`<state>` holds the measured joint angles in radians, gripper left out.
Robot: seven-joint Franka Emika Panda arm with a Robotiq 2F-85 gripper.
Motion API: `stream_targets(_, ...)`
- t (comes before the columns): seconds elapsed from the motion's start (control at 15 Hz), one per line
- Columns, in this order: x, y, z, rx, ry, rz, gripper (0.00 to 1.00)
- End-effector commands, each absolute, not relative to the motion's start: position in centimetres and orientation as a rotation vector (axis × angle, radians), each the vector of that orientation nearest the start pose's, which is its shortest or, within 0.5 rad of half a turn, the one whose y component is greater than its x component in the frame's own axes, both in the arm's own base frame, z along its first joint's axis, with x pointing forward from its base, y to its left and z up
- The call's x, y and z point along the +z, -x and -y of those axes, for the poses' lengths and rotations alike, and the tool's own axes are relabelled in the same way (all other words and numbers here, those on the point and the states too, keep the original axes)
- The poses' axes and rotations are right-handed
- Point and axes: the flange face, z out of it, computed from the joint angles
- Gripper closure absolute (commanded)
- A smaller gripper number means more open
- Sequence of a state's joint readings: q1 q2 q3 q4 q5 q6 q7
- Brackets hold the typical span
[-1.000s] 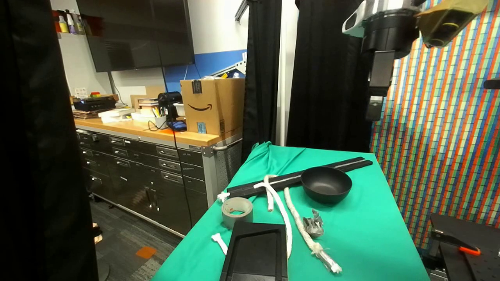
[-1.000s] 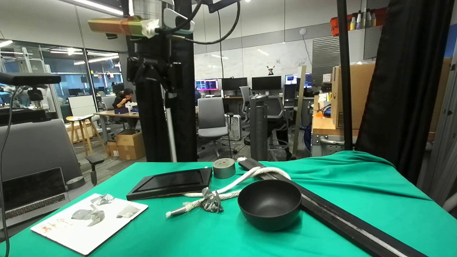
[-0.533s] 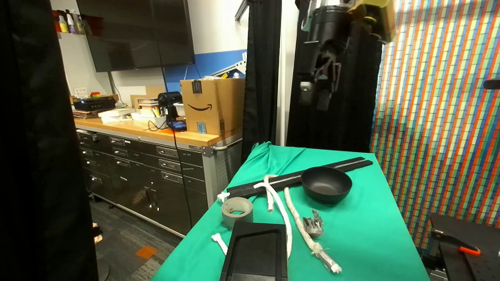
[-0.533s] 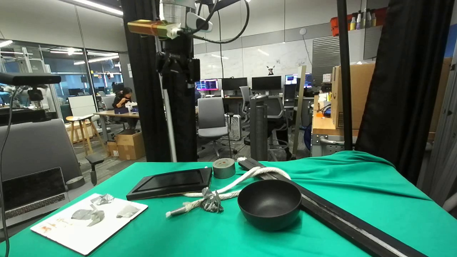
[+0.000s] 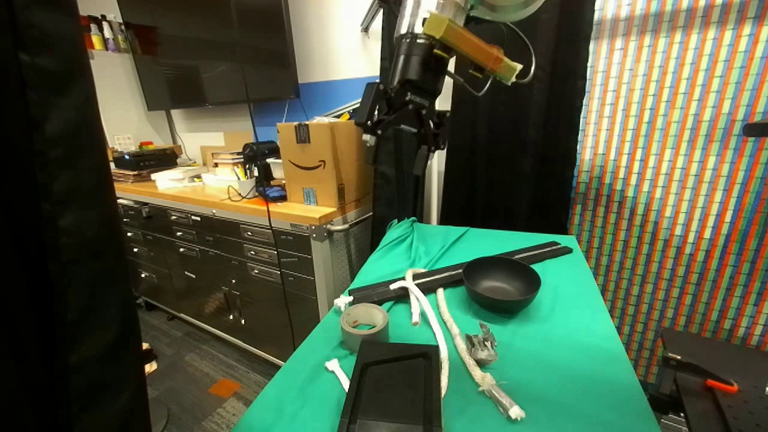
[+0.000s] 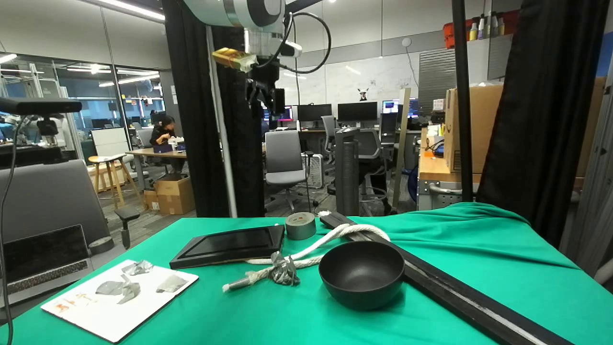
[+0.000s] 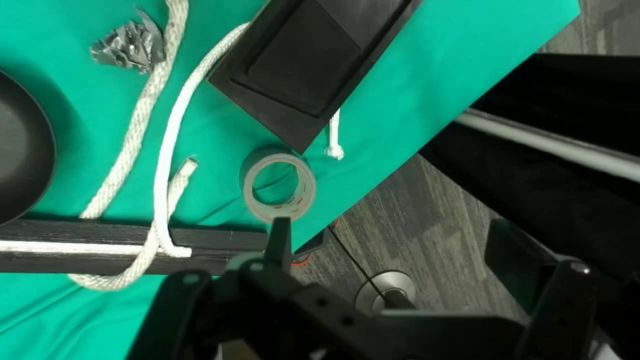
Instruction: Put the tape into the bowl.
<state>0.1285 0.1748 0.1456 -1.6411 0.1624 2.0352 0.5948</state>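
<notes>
The tape is a grey-white roll standing on the green cloth in both exterior views (image 5: 377, 337) (image 6: 300, 231) and in the wrist view (image 7: 306, 190). It touches or nearly touches a corner of the black slab. The black bowl is upright on the cloth in both exterior views (image 5: 501, 285) (image 6: 362, 278), and partly cut off in the wrist view (image 7: 22, 145). Nothing shows inside it. My gripper (image 5: 395, 157) is open and empty, high above the table's far side, and also shows in an exterior view (image 6: 265, 106). In the wrist view its fingers (image 7: 387, 235) are wide apart, with floor between them.
The black slab (image 5: 396, 384) lies beside the tape. White ropes (image 5: 435, 324) and a crumpled grey piece (image 5: 482, 347) lie between tape and bowl. A long black rod (image 6: 459, 297) runs behind the bowl. A white board (image 6: 119, 316) lies at a corner. The table edge is near the tape.
My gripper has swung left in an exterior view, and right in an exterior view, while turning. The tape, bowl and other table things have not moved.
</notes>
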Motion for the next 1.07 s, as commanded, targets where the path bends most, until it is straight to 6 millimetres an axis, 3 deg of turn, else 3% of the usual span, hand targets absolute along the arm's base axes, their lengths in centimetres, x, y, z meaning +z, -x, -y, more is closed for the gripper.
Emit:
stream_targets(0.0,51.6,-64.7,-19.5,-0.18,2.796,-0.716,0.0)
stream_targets(0.47,45.7,-67.7,-21.6,-0.121,2.767,-0.857,0.0)
stream_targets(0.73,44.0,-69.0,-20.1,-0.189,2.781,-0.865,0.0)
stream_targets(1.0,41.6,-70.0,-16.9,-0.212,2.825,-0.887,0.0)
